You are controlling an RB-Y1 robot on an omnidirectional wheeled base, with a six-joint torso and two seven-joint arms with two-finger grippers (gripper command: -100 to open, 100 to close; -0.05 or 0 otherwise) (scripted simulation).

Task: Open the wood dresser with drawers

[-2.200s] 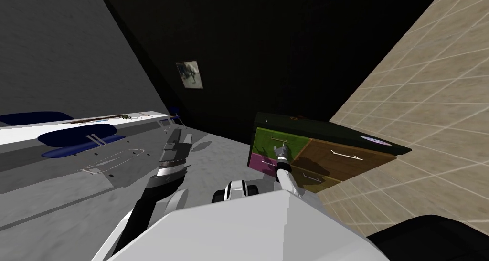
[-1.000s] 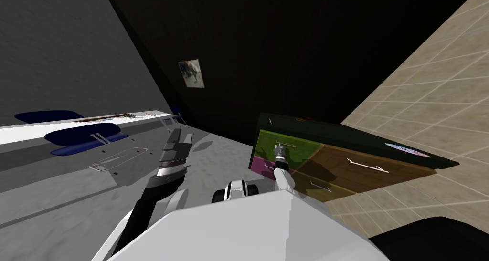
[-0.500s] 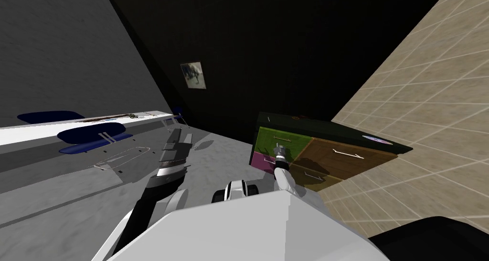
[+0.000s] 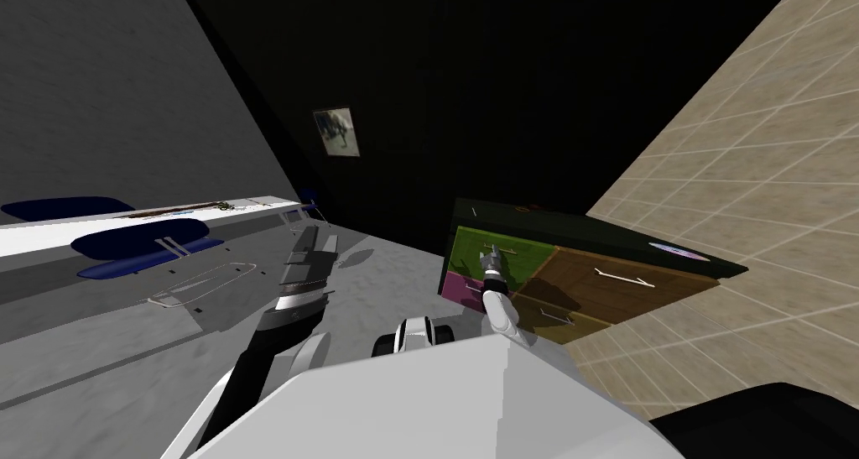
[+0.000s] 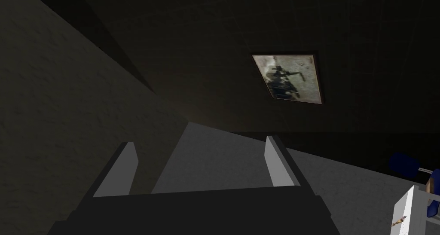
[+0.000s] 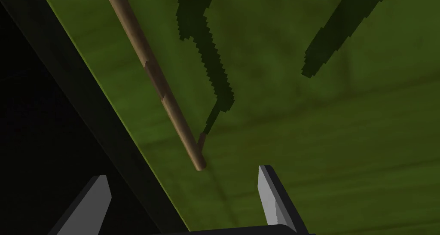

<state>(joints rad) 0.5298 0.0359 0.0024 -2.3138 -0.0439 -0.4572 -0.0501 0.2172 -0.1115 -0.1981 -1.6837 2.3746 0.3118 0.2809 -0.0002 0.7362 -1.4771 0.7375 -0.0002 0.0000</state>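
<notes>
Dresser (image 4: 587, 271), dark-topped wood with coloured drawer fronts, ahead-right; drawers look shut. Since 2 s ago my view and right arm shifted. Right gripper (image 6: 184, 175) spread, empty, at brown rod handle (image 6: 159, 86) of green drawer (image 6: 326, 142); grasp pending.

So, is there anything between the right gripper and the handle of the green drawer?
No, nothing visible stands between them. The open right gripper points at the green drawer, and the near end of its brown handle lies just ahead, roughly in line with the gap.
</notes>
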